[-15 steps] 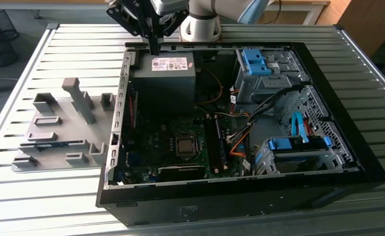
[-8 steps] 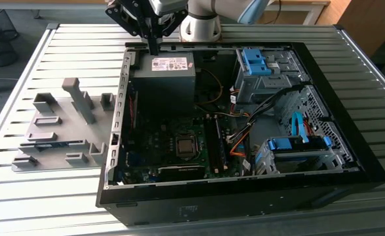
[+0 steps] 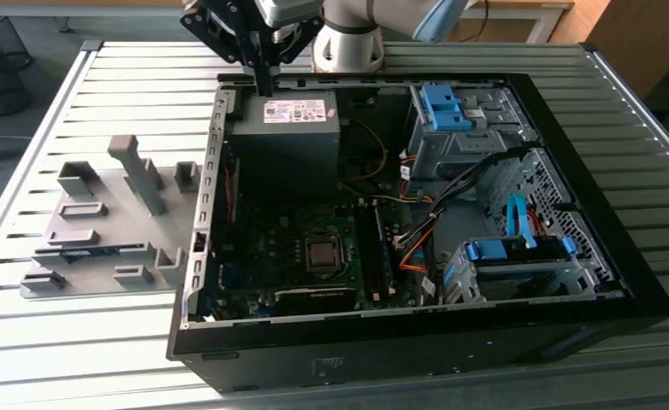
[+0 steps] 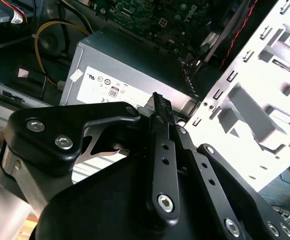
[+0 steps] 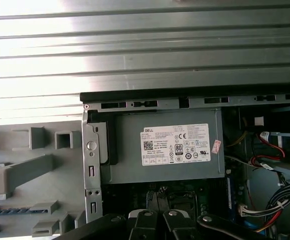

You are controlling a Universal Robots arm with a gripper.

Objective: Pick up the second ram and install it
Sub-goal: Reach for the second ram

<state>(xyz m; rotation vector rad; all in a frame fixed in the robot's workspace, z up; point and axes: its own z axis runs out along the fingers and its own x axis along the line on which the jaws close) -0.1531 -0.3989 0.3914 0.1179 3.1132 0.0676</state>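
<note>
The second ram (image 3: pixel 89 251) is a thin blue-green stick lying in a slot of the gray fixture (image 3: pixel 106 218) on the exterior view's left, outside the computer case. The first wrist view shows the ram (image 5: pixel 5 211) in the fixture (image 5: pixel 20 172) too. My gripper (image 3: pixel 265 84) hangs high over the case's back edge, above the gray power supply (image 3: pixel 283 128), far from the ram. Its black fingers (image 4: pixel 158 107) are pressed together with nothing between them. In the first wrist view the gripper (image 5: pixel 156 197) points down at the power supply.
The open black case (image 3: pixel 425 342) holds the green motherboard (image 3: pixel 294 260) with a silver socket, dark memory slots (image 3: pixel 374 248), loose cables (image 3: pixel 414 248) and blue drive brackets (image 3: pixel 505 248). The case's metal side wall (image 5: pixel 91 170) stands between the fixture and the power supply (image 5: pixel 164 145). The table is ribbed metal (image 3: pixel 106 85).
</note>
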